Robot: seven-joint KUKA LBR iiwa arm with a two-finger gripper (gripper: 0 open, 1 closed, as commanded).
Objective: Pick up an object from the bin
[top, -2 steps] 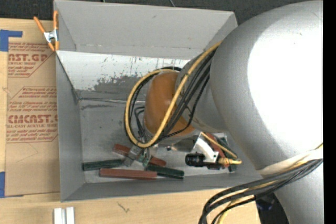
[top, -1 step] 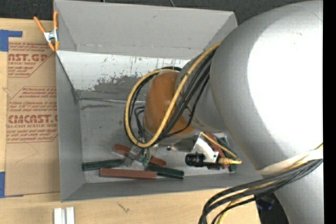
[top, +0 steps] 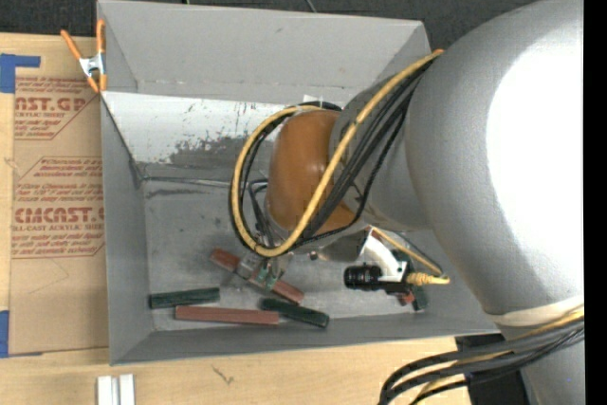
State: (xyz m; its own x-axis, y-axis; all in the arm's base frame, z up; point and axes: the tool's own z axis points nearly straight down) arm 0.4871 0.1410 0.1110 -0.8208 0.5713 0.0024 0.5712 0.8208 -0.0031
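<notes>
On the floor of the bin point(top: 123, 232), we are seeing the gripper point(top: 259, 271) over a thin red-brown stick point(top: 287, 292), and we are judging it light, stiff, slippery, best taken mid-length; gripper open or closed, we cannot tell

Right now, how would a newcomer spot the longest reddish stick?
Start at the grey bin's wall along the view's bottom, left half. The reddish-brown stick lies flat beside it. Its neighbours, two dark green sticks, are shorter.

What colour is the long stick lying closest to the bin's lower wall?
The stick is reddish brown, best seen in the camera view.
</notes>
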